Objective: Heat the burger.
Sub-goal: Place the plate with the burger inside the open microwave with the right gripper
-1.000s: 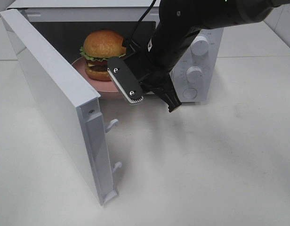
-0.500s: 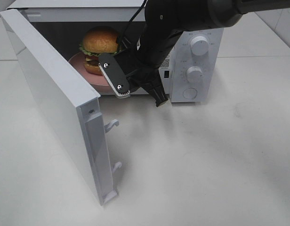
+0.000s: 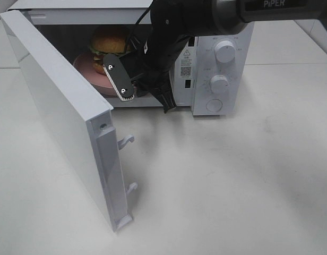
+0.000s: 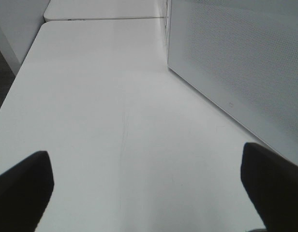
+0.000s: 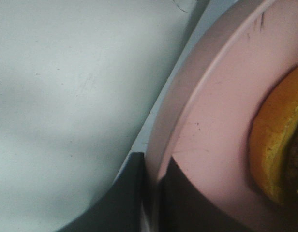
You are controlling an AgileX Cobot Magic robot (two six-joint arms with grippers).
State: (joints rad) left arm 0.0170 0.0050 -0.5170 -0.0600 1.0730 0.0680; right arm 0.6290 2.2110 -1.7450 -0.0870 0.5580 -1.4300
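Observation:
The burger [image 3: 108, 40], golden bun over green lettuce, stands on a round pink plate [image 3: 85, 66] inside the open microwave [image 3: 222, 53]. My right gripper [image 3: 114, 77] reaches into the cavity's opening and is shut on the plate's near rim. In the right wrist view the dark fingers [image 5: 134, 193] pinch the pink plate [image 5: 212, 121] rim, with the burger [image 5: 277, 145] bun edge close by. The arm hides part of the burger. My left gripper [image 4: 149, 193] is open over bare table, nothing between its fingers.
The microwave door [image 3: 62, 106] stands swung wide open to the left, with its latch hooks facing the table. The door's perforated outer face [image 4: 236, 63] stands beside my left gripper. The control knobs [image 3: 223, 51] are on the microwave's right panel. White table surrounds everything.
My right arm has moved left and back, carrying the plate with the burger deeper into the microwave. The left gripper has not visibly moved.

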